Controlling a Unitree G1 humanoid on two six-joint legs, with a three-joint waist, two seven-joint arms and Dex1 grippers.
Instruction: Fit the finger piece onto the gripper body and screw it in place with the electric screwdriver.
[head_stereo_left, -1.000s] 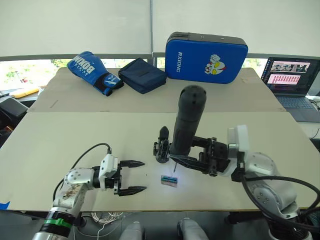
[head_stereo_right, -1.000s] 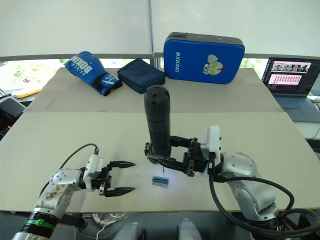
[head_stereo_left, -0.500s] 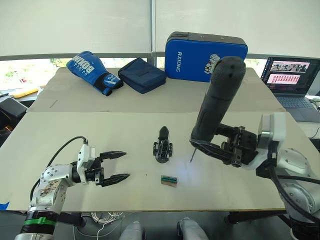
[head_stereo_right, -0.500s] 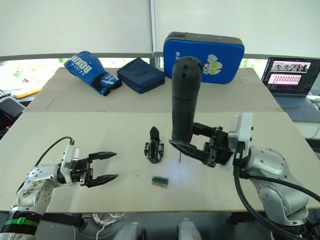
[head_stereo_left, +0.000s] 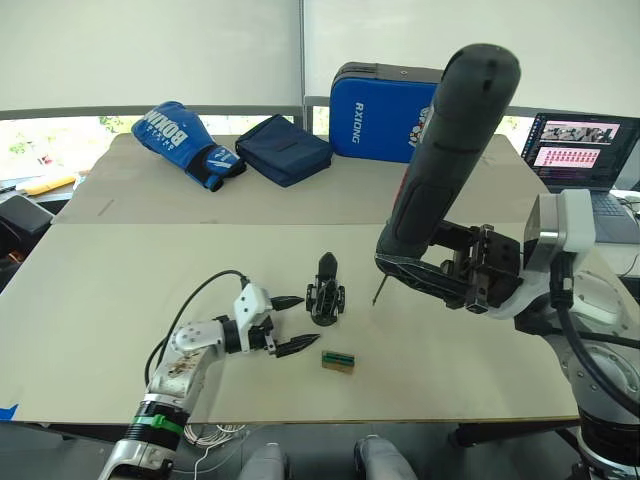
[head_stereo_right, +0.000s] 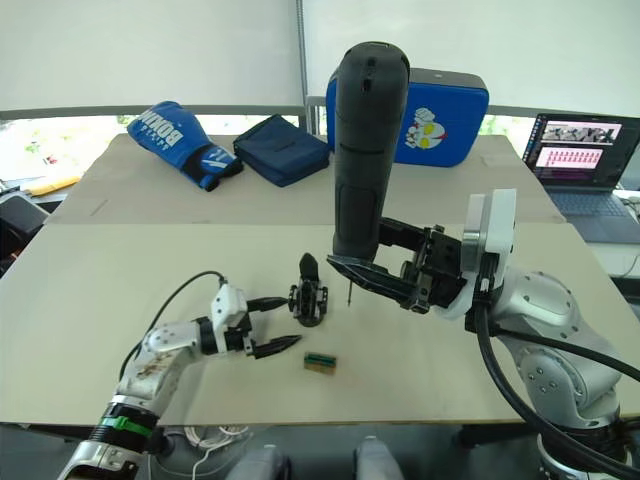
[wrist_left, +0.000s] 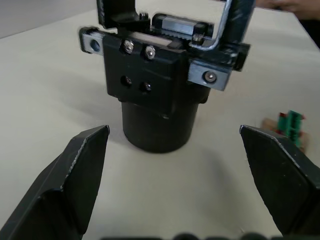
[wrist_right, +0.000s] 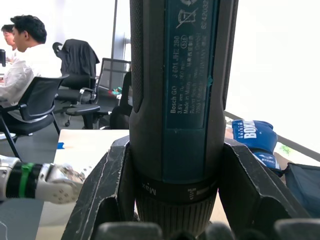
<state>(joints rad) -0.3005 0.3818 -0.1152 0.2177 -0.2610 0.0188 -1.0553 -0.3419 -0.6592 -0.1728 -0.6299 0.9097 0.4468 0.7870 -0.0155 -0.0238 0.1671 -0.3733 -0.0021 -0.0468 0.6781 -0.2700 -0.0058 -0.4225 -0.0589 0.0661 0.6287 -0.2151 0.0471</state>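
The gripper body (head_stereo_left: 325, 301) sits mid-table, a small black block with silvery screws (wrist_left: 150, 75). The finger piece (head_stereo_left: 327, 266) stands on it, pointed tip up. My left gripper (head_stereo_left: 310, 320) is open just left of the body and level with its base. One fingertip is near the body's side and the other points at the table in front of it. To the right, my right gripper (head_stereo_left: 425, 275) is shut on the electric screwdriver (head_stereo_left: 450, 160). It holds the screwdriver tilted above the table, with the thin bit (head_stereo_left: 377, 292) hanging right of the body, clear of it.
A small green-topped tan block (head_stereo_left: 338, 360) lies in front of the body. At the back are a blue boxing glove (head_stereo_left: 188, 143), a navy pouch (head_stereo_left: 287, 150) and a blue pad (head_stereo_left: 385, 100). A laptop (head_stereo_left: 580, 160) sits far right. A seated person (wrist_right: 25, 50) shows in the right wrist view.
My left gripper has moved right, up to the gripper body, still open. My right arm has carried the screwdriver to the right and up, away from the body, and tilted it.
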